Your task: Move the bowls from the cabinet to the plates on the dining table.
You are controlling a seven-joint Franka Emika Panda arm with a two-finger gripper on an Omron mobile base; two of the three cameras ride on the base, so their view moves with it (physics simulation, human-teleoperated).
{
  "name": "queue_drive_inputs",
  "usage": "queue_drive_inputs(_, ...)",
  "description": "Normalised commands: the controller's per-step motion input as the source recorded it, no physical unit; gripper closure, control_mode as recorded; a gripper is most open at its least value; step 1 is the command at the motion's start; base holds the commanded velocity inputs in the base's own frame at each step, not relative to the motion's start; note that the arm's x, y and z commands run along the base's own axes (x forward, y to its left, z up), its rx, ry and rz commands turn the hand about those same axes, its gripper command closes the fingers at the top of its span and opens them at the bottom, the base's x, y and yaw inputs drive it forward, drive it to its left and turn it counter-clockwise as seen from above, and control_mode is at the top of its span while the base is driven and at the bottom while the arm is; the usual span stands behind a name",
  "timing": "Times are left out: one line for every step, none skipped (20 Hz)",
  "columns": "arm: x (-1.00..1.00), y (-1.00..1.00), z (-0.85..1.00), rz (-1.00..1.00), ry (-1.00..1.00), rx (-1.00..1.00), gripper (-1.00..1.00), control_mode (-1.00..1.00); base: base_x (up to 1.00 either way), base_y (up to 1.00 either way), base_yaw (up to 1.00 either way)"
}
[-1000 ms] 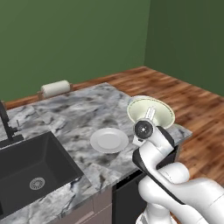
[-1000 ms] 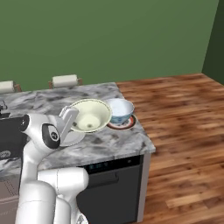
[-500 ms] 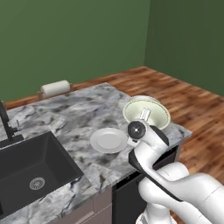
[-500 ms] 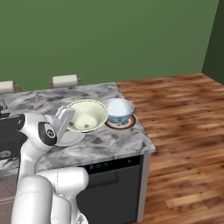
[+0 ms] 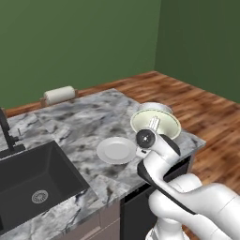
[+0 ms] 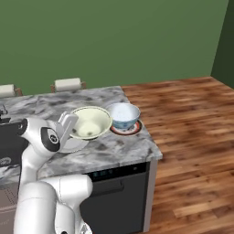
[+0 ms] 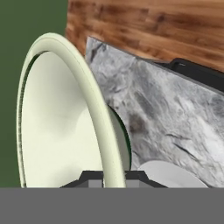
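The arm reaches over the dining table [image 6: 119, 146], its jaws pinching the rim of the tilted cream-green bowl [image 6: 91, 122].

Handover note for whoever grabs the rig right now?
Tool: shut on the rim of the cream-green bowl, held tilted above the dining table.
White-blue bowl: already sits on the reddish-brown plate.
White plate: bare, just beside the held bowl.
Done: one bowl placed.
Left: set the held bowl on the white plate, then release.
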Motion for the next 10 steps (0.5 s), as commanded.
queue_drive_inputs(0.01, 0.06, -0.19, 0.04, 0.04, 0.00, 1.00, -1.00, 0.00, 0.00, 0.00)
queue_drive_inputs(0.03, 0.11, -0.22, 0.05, 0.04, 0.00, 1.00, -1.00, 0.00, 0.00, 0.00)
queue_drive_inputs(0.08, 0.13, -0.21, 0.05, 0.05, 0.00, 1.00, -1.00, 0.00, 0.00, 0.00)
queue_drive_inputs(0.09, 0.16, -0.21, 0.05, 0.05, -0.01, 1.00, -1.00, 0.00, 0.00, 0.00)
queue_drive_inputs(0.06, 0.19, -0.17, 0.05, 0.04, -0.03, 1.00, -1.00, 0.00, 0.00, 0.00)
queue_drive_inputs(0.07, 0.20, -0.16, 0.05, 0.04, -0.02, 1.00, -1.00, 0.00, 0.00, 0.00)
queue_drive_inputs(0.13, 0.20, -0.14, 0.04, 0.04, -0.02, 1.00, -1.00, 0.00, 0.00, 0.00)
queue_drive_inputs(0.15, 0.21, -0.09, 0.04, 0.04, -0.03, 1.00, -1.00, 0.00, 0.00, 0.00)
queue_drive_inputs(0.14, 0.22, -0.09, 0.04, 0.04, -0.03, 1.00, -1.00, 0.00, 0.00, 0.00)
queue_drive_inputs(0.17, 0.23, -0.11, 0.03, 0.04, -0.04, 1.00, -1.00, 0.00, 0.00, 0.00)
